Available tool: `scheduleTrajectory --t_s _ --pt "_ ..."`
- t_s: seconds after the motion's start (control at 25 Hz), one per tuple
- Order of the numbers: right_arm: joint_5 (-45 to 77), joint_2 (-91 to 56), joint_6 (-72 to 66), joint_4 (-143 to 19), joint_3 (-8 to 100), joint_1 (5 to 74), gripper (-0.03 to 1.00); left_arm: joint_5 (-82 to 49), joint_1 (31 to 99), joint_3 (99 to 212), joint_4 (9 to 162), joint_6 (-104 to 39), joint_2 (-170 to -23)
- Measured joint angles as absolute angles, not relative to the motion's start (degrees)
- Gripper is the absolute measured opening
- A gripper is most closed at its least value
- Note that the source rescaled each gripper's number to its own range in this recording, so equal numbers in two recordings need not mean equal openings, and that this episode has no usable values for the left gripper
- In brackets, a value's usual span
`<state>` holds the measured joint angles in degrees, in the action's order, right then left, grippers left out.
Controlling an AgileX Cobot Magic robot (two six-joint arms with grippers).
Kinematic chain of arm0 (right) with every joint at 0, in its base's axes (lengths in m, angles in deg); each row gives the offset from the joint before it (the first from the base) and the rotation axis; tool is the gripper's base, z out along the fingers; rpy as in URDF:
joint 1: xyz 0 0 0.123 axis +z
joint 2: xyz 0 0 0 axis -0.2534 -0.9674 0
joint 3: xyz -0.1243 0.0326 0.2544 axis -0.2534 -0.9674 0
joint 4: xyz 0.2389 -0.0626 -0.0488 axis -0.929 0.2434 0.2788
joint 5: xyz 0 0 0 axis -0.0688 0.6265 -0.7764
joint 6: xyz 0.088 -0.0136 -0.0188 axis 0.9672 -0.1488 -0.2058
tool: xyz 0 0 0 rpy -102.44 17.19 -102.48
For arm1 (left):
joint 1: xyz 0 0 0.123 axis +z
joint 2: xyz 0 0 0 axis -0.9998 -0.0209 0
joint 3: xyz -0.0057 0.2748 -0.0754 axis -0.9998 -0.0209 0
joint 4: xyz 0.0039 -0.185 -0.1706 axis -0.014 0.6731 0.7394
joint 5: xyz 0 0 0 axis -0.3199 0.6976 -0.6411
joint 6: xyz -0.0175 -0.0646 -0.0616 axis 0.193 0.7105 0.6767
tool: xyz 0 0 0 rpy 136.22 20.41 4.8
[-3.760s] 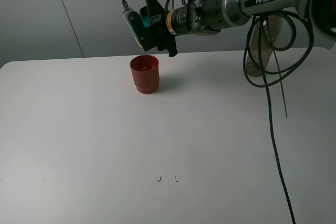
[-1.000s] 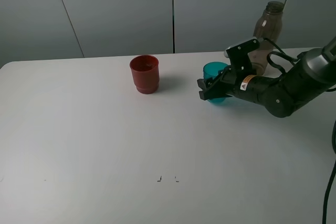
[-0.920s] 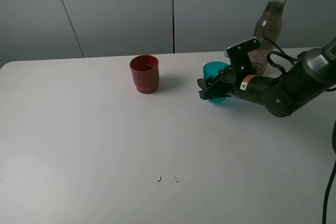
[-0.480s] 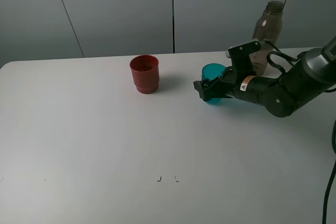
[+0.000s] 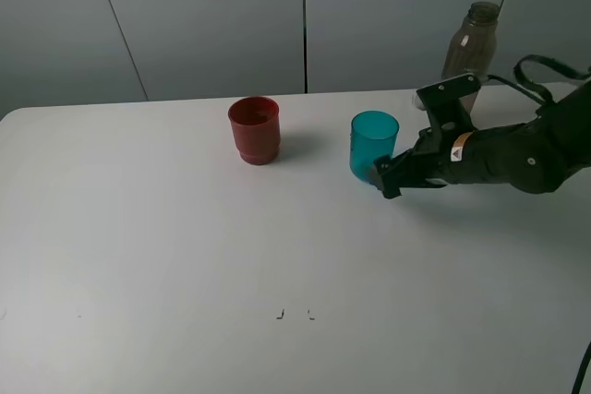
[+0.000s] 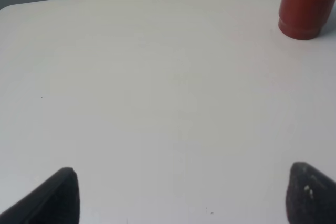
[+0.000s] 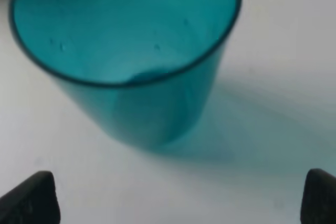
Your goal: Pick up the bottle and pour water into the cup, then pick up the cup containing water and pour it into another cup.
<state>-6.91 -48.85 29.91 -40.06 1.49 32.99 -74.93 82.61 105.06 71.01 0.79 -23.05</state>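
Note:
The teal cup (image 5: 374,143) stands upright on the white table, free of any grip. My right gripper (image 5: 388,178) is open just to its right and front, drawn back from it. In the right wrist view the teal cup (image 7: 131,56) fills the frame and my right gripper (image 7: 173,198) has both fingertips (image 7: 29,198) clear of its sides. The red cup (image 5: 254,129) stands to the left of the teal cup. The grey-brown bottle (image 5: 469,41) stands at the back right behind my right arm. My left gripper (image 6: 181,198) is open and empty, with the red cup (image 6: 306,6) far from it.
The white table (image 5: 185,256) ends at its back edge just behind the cups, before a grey panelled wall. Two small dark marks (image 5: 294,314) lie on the table near the front middle. Black cables (image 5: 540,66) loop over my right arm.
My right gripper carried the teal cup from a tilt over the red cup down to the table, opened, and drew back to the right. The cup now stands free.

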Motion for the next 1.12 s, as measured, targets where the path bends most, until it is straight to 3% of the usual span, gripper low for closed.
scheduleTrajectory --t_s 0.28,0.72,1.12 --pt "23.75 -29.17 31.53 -40.19 1.29 32.99 1.0 -74.93 82.61 105.06 71.01 0.79 -23.05" --pt "58.71 8.01 30.76 -48.11 1.29 32.99 1.0 -74.93 82.61 105.06 71.01 0.79 -23.05" --pt "75.78 34.1 25.77 -50.29 1.29 32.99 1.0 -74.93 82.61 105.06 71.01 0.79 -23.05"
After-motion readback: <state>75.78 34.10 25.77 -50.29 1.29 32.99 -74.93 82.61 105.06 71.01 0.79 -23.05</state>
